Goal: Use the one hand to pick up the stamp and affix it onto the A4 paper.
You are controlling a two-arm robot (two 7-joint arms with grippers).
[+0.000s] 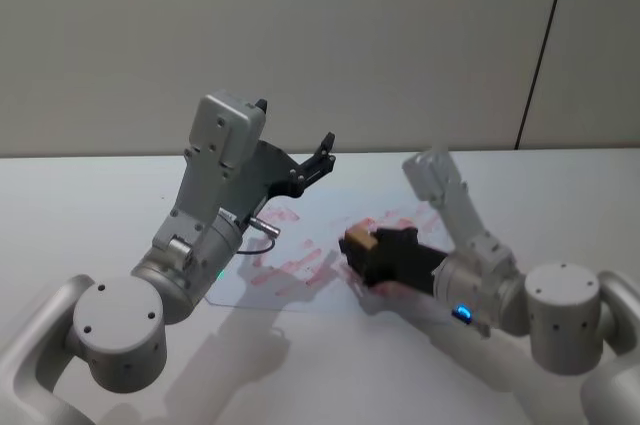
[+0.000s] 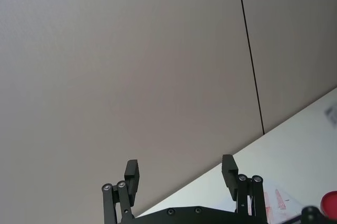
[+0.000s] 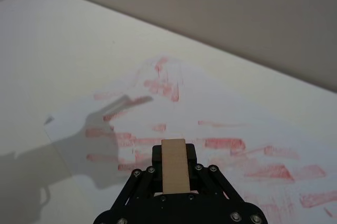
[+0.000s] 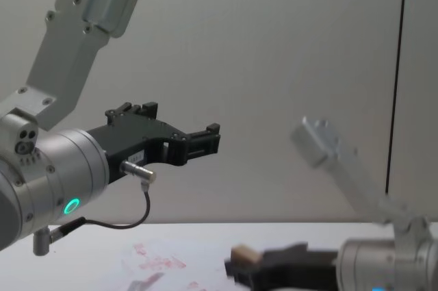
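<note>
The black two-finger right gripper (image 1: 352,245), on a silver wrist with a cyan light, has its fingers closed on a small light tan wooden stamp block (image 3: 174,165). It sits low over a white A4 paper sheet (image 3: 221,113) smeared with red prints, lying on the white bench (image 1: 80,195). Whether the block touches the sheet cannot be told. The black left gripper (image 2: 179,174), with a looping cable, is raised with its fingers spread wide and nothing between them.

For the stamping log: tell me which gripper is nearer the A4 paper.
Right. The right gripper, clamping the stamp, is low over the A4 paper; the left gripper is open, raised high above it.
</note>
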